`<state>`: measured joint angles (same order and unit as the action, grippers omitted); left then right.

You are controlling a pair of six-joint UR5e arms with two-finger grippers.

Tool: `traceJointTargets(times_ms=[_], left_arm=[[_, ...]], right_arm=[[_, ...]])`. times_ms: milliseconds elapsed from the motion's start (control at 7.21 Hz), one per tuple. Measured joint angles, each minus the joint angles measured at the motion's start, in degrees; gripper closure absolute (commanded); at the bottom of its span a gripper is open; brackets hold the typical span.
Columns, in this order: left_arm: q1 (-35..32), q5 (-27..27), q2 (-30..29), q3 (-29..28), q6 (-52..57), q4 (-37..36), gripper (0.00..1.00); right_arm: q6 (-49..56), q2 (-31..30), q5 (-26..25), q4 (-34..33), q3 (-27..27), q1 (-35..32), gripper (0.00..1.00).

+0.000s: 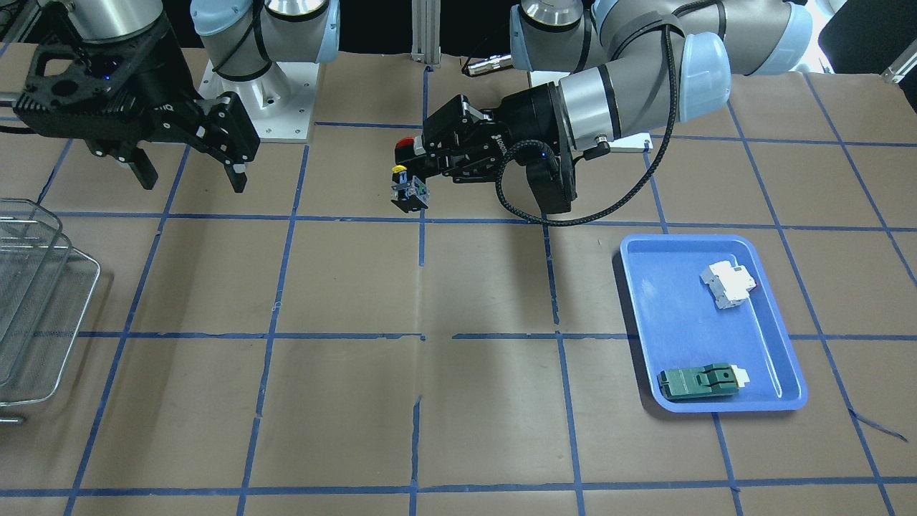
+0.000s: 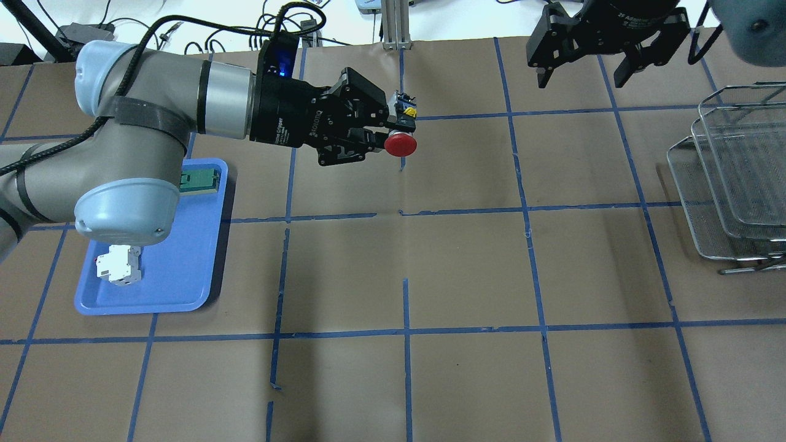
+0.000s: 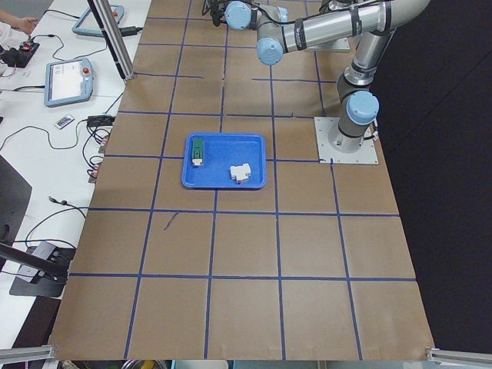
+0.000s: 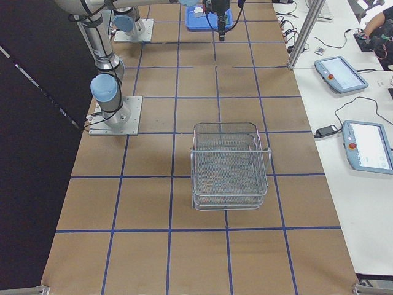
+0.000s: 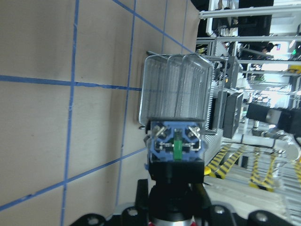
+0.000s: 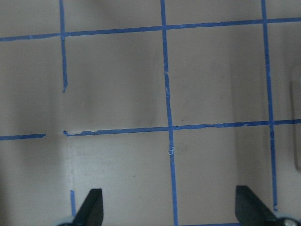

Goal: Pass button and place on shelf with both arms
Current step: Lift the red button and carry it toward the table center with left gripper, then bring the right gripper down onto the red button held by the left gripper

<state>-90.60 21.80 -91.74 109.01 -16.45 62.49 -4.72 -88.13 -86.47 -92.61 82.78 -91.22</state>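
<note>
My left gripper (image 2: pixel 393 132) is shut on the button (image 2: pixel 400 143) and holds it in the air above the middle of the table. Its red cap points toward the robot and its block end (image 1: pixel 408 193) points away. The left wrist view shows the block end (image 5: pixel 175 146) close up. My right gripper (image 2: pixel 582 72) is open and empty, hanging high at the far right, apart from the button. Only its fingertips (image 6: pixel 91 207) show in the right wrist view. The wire-mesh shelf (image 2: pixel 731 178) stands at the table's right edge, seen at the left in the front view (image 1: pixel 36 301).
A blue tray (image 2: pixel 184 288) on the table's left holds a white breaker block (image 2: pixel 120 267) and a green flat module (image 2: pixel 201 182). Blue tape lines grid the brown table. Operator tablets (image 4: pixel 341 74) lie on a side bench.
</note>
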Motion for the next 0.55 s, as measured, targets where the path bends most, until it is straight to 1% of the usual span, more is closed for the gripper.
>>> traceJointTargets(times_ms=[139, 277, 416, 554], left_arm=[[0.08, -3.51, -0.22, 0.87, -0.96, -0.9, 1.0], [0.41, -6.92, -0.53, 2.59, -0.96, -2.68, 1.0], [0.78, -8.85, -1.2, 4.37, -0.67, -5.37, 1.0], [1.15, -10.35, -2.06, 5.45, -0.18, -7.38, 1.0]], right_arm=[[-1.24, 0.11, 4.92, 0.11, 0.64, -0.02, 0.0], [-3.56, 0.27, 11.27, 0.35, 1.22, -0.02, 0.0], [-7.53, 0.58, 16.81, 0.48, 1.4, -0.02, 0.0], [-11.71, 0.86, 20.61, 0.32, 1.37, -0.03, 0.0]])
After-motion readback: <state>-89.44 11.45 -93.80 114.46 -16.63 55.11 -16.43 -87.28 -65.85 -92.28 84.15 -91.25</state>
